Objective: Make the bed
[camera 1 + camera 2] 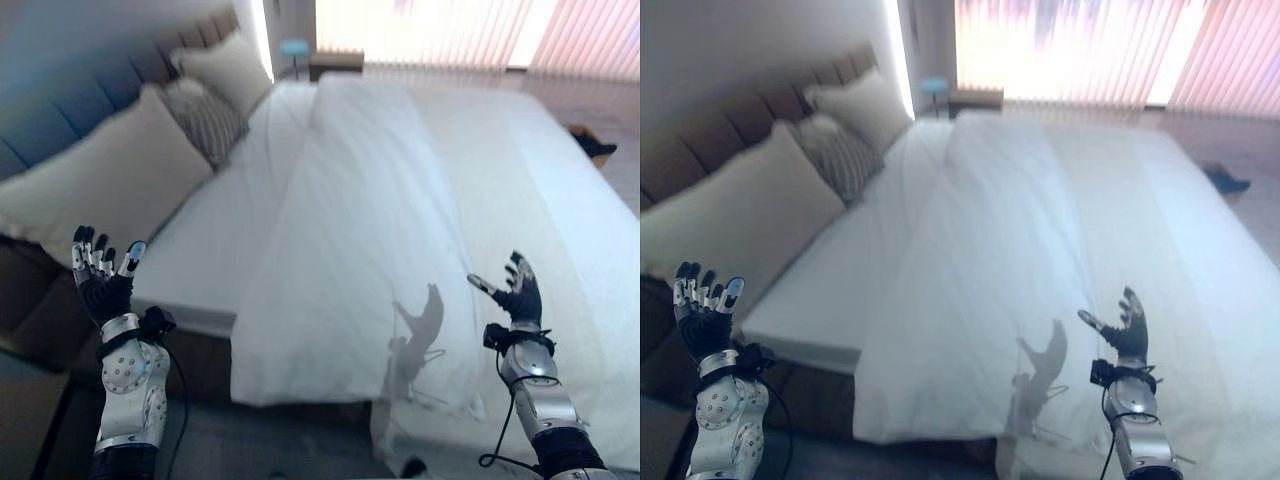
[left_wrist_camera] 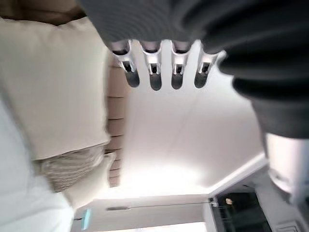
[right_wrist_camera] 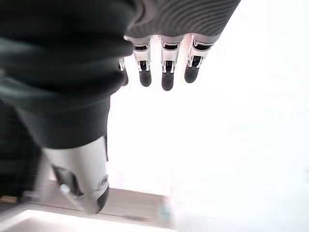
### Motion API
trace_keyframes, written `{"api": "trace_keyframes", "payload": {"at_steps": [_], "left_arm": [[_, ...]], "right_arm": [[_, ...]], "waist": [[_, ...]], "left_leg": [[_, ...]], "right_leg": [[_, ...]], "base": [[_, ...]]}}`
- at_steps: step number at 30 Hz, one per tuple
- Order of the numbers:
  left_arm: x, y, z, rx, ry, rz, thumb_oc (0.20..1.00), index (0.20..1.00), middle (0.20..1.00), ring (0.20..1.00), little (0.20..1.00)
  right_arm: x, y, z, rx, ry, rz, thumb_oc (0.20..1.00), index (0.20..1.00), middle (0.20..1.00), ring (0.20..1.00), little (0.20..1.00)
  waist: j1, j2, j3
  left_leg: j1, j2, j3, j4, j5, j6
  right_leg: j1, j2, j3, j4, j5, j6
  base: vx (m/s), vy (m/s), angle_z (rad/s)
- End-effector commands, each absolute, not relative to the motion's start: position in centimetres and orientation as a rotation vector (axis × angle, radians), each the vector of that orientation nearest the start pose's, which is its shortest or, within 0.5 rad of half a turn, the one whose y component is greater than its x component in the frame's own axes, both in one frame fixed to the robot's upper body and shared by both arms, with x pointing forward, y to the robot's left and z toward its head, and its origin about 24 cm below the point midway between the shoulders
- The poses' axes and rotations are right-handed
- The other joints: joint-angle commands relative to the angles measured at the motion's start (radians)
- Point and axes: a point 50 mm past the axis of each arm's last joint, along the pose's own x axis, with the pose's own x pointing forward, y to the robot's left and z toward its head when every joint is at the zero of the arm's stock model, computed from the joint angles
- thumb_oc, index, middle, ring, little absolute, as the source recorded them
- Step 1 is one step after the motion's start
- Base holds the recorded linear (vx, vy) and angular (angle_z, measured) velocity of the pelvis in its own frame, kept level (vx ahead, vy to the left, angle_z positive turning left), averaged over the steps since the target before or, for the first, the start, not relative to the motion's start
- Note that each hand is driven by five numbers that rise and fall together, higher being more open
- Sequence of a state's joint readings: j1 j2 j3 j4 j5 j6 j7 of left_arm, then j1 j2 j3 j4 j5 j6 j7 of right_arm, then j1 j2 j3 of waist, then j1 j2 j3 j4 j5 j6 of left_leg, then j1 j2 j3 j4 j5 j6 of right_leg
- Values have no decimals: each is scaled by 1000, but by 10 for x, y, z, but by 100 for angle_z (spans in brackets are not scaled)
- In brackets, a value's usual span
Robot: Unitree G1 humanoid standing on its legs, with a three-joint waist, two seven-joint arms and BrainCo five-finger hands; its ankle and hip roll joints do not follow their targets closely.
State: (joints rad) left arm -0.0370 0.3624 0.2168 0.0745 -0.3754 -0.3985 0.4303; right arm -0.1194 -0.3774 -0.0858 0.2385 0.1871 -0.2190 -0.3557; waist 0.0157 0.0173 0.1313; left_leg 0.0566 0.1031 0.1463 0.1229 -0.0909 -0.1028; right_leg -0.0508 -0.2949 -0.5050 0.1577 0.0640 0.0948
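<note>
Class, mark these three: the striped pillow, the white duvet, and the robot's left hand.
striped pillow (image 1: pixel 208 122), left eye view, its middle.
white duvet (image 1: pixel 370 230), left eye view, its central fold.
left hand (image 1: pixel 102 283), left eye view, its palm.

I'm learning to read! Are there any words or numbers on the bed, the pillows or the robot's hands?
None to read. The duvet and pillows are plain, apart from one striped pillow with no letters. The left hand and right hand, both open and empty, show no print.

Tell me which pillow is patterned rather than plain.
The small striped pillow, wedged between the two plain cream pillows, the big near one and the far one.
</note>
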Motion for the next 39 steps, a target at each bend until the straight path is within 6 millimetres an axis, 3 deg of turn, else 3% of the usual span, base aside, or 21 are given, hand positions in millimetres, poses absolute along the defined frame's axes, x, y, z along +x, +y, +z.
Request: {"api": "trace_keyframes", "payload": {"at_steps": [1,4,6,9,11,12,14,18,19,23,26,28,29,32,35,36,37,39], "left_arm": [[244,273,127,-31,-565,406,1000,1000,1000,1000,1000],[258,250,131,-59,-562,205,1000,1000,1000,1000,1000],[274,226,139,-63,-574,61,1000,1000,1000,1000,1000],[310,182,152,-159,-568,-111,1000,1000,1000,1000,1000],[321,171,156,-165,-556,-136,1000,1000,1000,1000,1000],[335,154,159,-171,-529,-168,1000,1000,1000,1000,1000],[354,127,171,-202,-498,-240,1000,1000,1000,1000,1000],[360,88,203,-242,-536,-360,1000,1000,1000,1000,1000],[361,89,203,-264,-525,-363,1000,1000,1000,1000,1000],[366,71,240,-349,-593,-380,1000,1000,1000,1000,1000],[368,68,256,-359,-622,-376,1000,1000,1000,1000,1000],[373,68,273,-355,-644,-370,1000,1000,1000,1000,1000],[378,78,288,-345,-666,-329,931,931,931,931,931],[387,99,309,-261,-693,-251,1000,1000,1000,1000,1000],[394,139,330,-110,-723,-115,1000,1000,1000,1000,1000],[394,139,332,-110,-726,-116,1000,1000,1000,1000,1000],[394,169,339,-85,-740,-5,1000,1000,1000,1000,1000],[394,203,340,-83,-736,128,1000,1000,1000,1000,1000]], "right_arm": [[279,-242,109,-102,-396,-294,1000,1000,1000,1000,1000],[286,-220,110,-31,-398,-120,1000,1000,1000,1000,1000],[299,-196,118,-15,-407,20,1000,1000,1000,1000,1000],[329,-152,134,19,-400,198,1000,1000,1000,1000,1000],[338,-141,138,24,-386,228,1000,1000,1000,1000,1000],[349,-127,138,7,-349,255,1000,1000,1000,1000,1000],[369,-118,163,17,-363,251,1000,1000,1000,1000,1000],[372,-98,210,147,-503,215,1000,1000,1000,1000,1000],[370,-97,216,164,-530,214,1000,1000,1000,1000,1000],[369,-81,262,247,-654,235,1000,1000,1000,1000,1000],[371,-81,277,274,-683,234,1000,1000,1000,1000,1000],[374,-80,299,222,-720,240,1000,1000,1000,1000,1000],[378,-81,313,202,-728,244,1000,1000,1000,1000,1000],[384,-96,336,114,-746,189,1000,1000,1000,1000,1000],[394,-133,350,32,-723,64,1000,1000,1000,1000,1000],[394,-133,351,32,-726,65,1000,1000,1000,1000,1000],[399,-161,351,20,-692,-23,1000,1000,1000,1000,1000],[401,-191,346,34,-657,-129,1000,1000,1000,1000,1000]], "waist": [[8,-32,15],[2,-31,14],[1,-30,49],[-9,-25,172],[-8,-22,200],[-9,-20,228],[-15,-12,293],[-38,-4,388],[-40,-5,388],[-49,-11,389],[-47,-12,389],[-42,-16,389],[-36,-22,389],[-29,-22,389],[-23,-21,389],[-23,-21,389],[-20,-19,389],[-19,-20,389]], "left_leg": [[-25,5,-14,-9,34,1],[-20,2,-8,-10,31,4],[-56,2,-8,18,27,6],[-203,-7,-32,96,39,13],[-242,-9,-34,118,39,15],[-282,-16,-36,145,40,16],[-371,-24,-37,209,35,16],[-609,-24,-40,362,-6,19],[-651,-23,-45,383,-9,22],[-889,-11,-50,506,-30,25],[-978,-9,-57,558,-38,26],[-1053,-9,-65,596,-45,23],[-1106,-8,-71,628,-52,21],[-1181,-8,-84,672,-64,18],[-1236,-5,-93,719,-76,13],[-1241,-5,-94,723,-78,12],[-1263,-8,-97,740,-82,10],[-1287,-8,-96,764,-89,8]], "right_leg": [[72,-45,15,-17,-3,113],[69,-47,22,-14,0,114],[30,-51,38,8,5,115],[-131,-77,80,72,28,111],[-178,-81,99,90,30,107],[-211,-90,107,105,34,105],[-290,-112,121,154,27,99],[-534,-126,192,302,-15,104],[-572,-119,203,316,-22,100],[-801,-122,227,442,-56,92],[-887,-124,241,494,-68,89],[-956,-125,251,533,-80,85],[-1008,-126,252,561,-90,83],[-1078,-126,261,607,-107,79],[-1135,-125,269,653,-129,78],[-1140,-126,270,657,-131,78],[-1168,-123,277,684,-141,75],[-1192,-123,283,703,-151,73]], "base": [[96,38,-10],[41,35,-10],[-120,28,-10],[-410,47,-8],[-235,30,-5],[-157,21,2],[-231,37,1],[-165,12,7],[-147,8,39],[-69,-19,-2],[-11,-7,-2],[13,-48,4],[38,-48,6],[51,-17,3],[60,-9,1],[71,3,-5],[70,-9,-9],[60,-18,-5]]}}
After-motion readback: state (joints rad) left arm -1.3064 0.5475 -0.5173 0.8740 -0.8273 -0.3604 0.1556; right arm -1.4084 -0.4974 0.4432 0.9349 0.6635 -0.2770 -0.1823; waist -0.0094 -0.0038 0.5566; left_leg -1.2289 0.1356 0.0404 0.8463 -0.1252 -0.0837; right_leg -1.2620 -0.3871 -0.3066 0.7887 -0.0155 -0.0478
